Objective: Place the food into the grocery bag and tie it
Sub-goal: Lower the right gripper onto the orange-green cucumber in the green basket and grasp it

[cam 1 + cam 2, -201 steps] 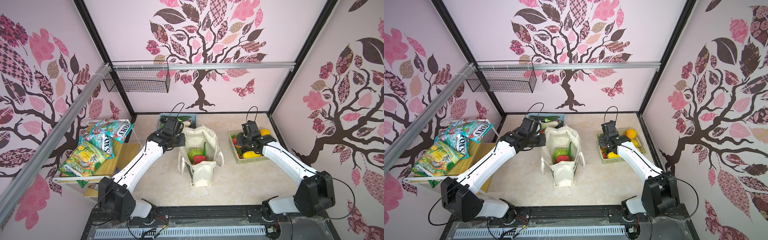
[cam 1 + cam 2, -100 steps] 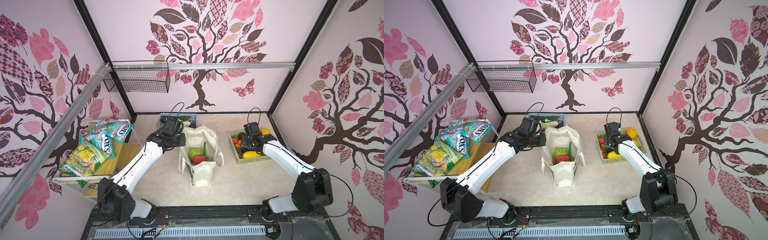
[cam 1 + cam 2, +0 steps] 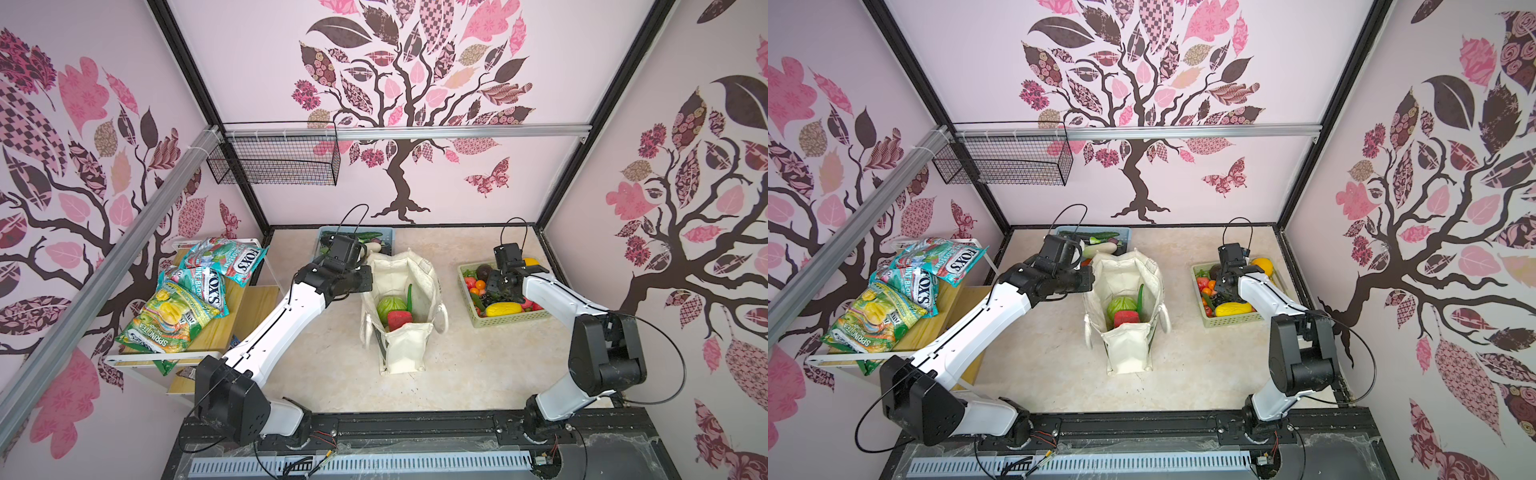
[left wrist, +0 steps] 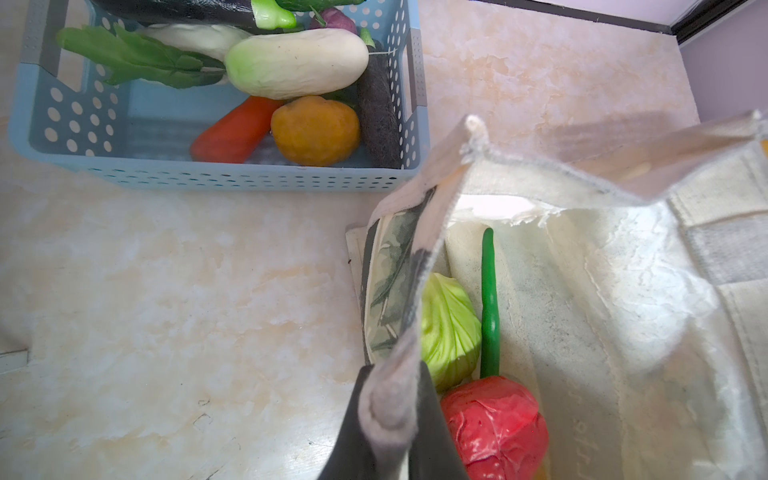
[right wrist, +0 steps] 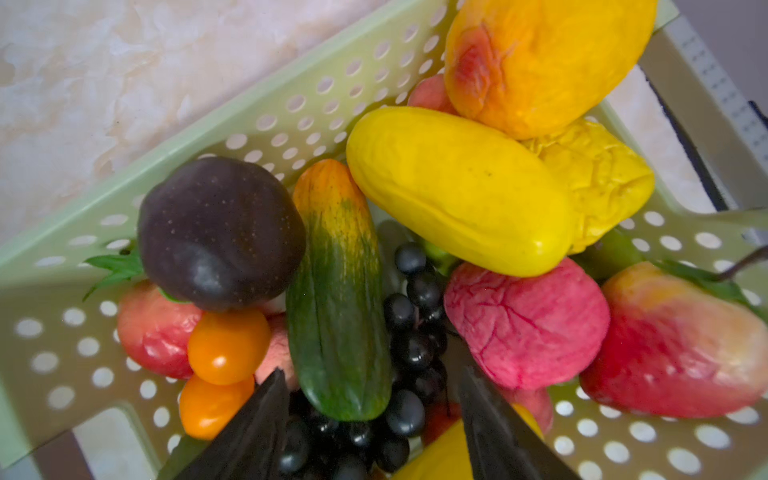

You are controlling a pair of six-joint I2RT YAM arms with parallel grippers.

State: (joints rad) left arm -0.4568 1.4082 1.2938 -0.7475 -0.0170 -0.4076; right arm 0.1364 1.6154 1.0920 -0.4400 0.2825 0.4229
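My left fingers (image 4: 430,424) were pinched together on the rim of the grocery bag (image 3: 405,349), holding that side of its mouth up and open. The bag stood on the table (image 3: 332,365) between the two baskets, with its far end near the blue basket (image 4: 208,178). Inside it lay a green cabbage (image 4: 449,328), a red piece (image 4: 494,424) touching the cabbage, and a long thin green pepper (image 4: 489,307) leaning against the inner wall. My right fingers (image 5: 253,432) were spread apart, empty, low over the pale green basket (image 5: 291,108), one on each side of the end of a green-and-orange cucumber-shaped fruit (image 5: 336,299) that lay on black grapes (image 5: 411,332). I could not tell whether they touched it. A yellow fruit (image 5: 457,191) and a dark plum (image 5: 220,232) lay beside it.
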